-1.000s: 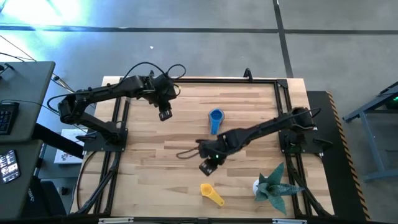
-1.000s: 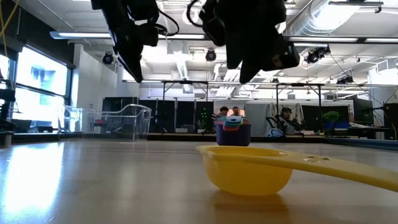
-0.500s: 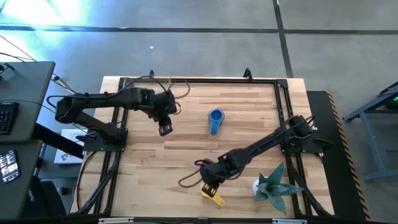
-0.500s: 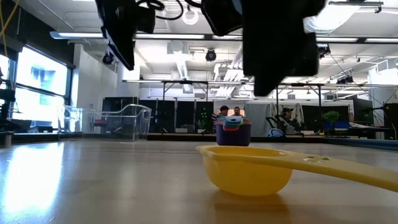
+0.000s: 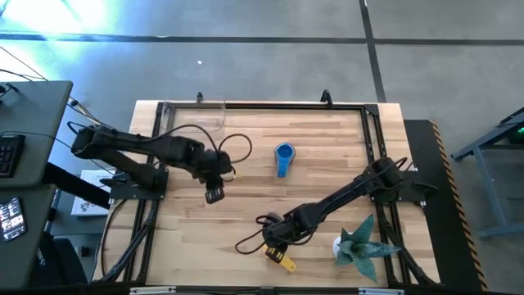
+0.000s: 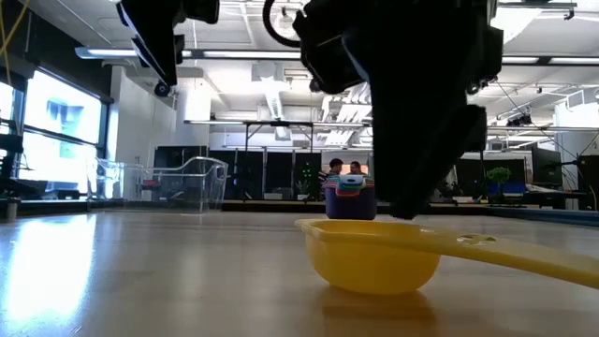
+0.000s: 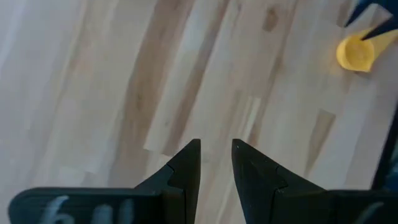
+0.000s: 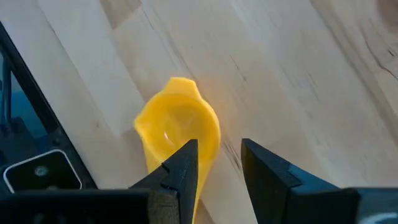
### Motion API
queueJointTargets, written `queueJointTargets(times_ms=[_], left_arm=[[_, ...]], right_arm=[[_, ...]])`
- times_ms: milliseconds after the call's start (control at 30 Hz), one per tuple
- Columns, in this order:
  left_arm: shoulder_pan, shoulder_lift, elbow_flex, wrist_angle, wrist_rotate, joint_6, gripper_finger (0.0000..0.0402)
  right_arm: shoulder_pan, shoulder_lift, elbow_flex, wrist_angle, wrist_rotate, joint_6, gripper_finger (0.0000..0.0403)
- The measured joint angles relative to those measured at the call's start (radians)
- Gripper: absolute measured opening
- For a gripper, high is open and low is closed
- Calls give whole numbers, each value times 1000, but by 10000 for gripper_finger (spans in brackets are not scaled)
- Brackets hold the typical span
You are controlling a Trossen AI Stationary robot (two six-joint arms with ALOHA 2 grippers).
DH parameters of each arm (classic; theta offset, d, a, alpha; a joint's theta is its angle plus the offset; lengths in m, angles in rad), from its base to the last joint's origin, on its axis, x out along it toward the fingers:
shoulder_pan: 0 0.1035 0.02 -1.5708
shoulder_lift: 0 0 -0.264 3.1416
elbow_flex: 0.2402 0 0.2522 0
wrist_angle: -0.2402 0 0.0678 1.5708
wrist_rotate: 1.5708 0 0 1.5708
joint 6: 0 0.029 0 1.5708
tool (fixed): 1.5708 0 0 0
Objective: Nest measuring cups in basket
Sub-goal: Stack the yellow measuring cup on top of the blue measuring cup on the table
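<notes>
Down at the worktop's [image 5: 246, 156] near edge, the right pincer [image 8: 217, 163] hovers over the yellow cup [image 8: 177, 134], fingers narrowly parted and straddling its handle end, contact unclear. Left pincer [image 7: 216, 163], a slim gap between its fingers, hangs empty over bare wood. The stacked cups [image 5: 284, 154] sit mid-worktop; the basket [image 6: 170, 184] stands at the far left corner.
</notes>
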Motion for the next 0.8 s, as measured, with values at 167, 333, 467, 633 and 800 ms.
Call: queueJointTargets(times_ms=[167,333,467,633,800], left_arm=[[-63,0,0,4,-1,-70,80],[-110,0,0,9,-4,-124,80],[-137,0,0,17,-8,-148,80],[-164,0,0,19,-51,-150,80],[-167,0,0,19,-63,-148,80]], right_arm=[[0,19,0,39,0,-3,114],[0,41,0,38,3,-10,114],[0,56,0,37,11,-10,111],[-6,57,0,37,15,-5,62],[-17,57,0,37,-4,31,10]])
